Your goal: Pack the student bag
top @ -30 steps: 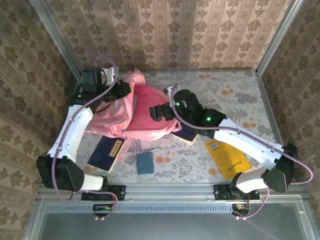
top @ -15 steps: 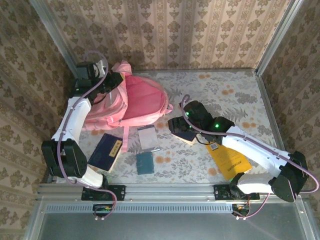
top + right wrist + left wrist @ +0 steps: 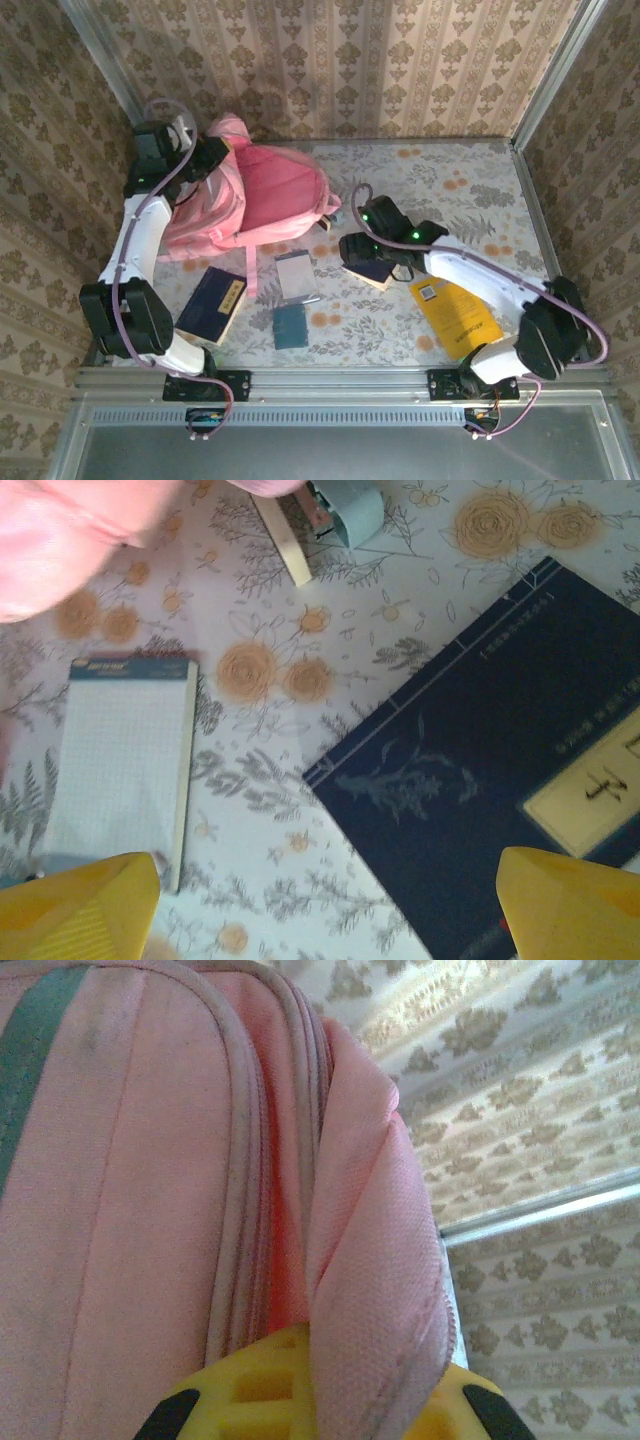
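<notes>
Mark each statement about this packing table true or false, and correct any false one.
1. The left gripper is shut on the large pink fabric backpack. True.
2. The right gripper holds the white gridded notepad. False: it is open and empty; the notepad lies flat on the floral table.
3. The flat yellow book is inside the backpack. False: it lies on the table.
4. A dark blue book with a cream label lies below the right gripper. True.
</notes>
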You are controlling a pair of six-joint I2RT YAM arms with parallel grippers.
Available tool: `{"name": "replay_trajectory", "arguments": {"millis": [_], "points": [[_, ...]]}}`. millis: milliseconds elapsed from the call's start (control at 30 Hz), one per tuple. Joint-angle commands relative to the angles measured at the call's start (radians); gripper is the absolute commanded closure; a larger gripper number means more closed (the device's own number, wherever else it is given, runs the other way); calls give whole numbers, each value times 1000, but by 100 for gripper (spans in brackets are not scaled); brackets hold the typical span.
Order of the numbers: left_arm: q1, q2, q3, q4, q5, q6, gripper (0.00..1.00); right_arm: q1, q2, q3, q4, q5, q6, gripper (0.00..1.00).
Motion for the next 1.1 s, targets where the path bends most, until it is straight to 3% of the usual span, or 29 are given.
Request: {"name": "replay_trajectory", "arguments": {"millis": [0, 133, 333, 467, 700, 900, 1067], "points": [[59, -93, -48, 96, -55, -52, 100, -48, 89, 93, 64, -41, -11, 11], [85, -137, -107, 129, -66, -78, 100, -114, 237, 203, 131, -147, 10, 13], [82, -146, -72, 88, -53, -54, 100, -173, 486, 459, 96, -246, 14, 21], [84, -139, -71, 85, -50, -51, 100, -178, 637, 630, 39, -251, -2, 27], [84, -129, -71, 97, -36, -54, 100, -177, 863, 901, -122, -233, -21, 27], [84, -127, -74, 103, -32, -57, 100, -173, 917, 921, -132, -335, -21, 33], [84, -124, -85, 110, -30, -58, 100, -160, 882, 822, -68, -373, -4, 38]]}}
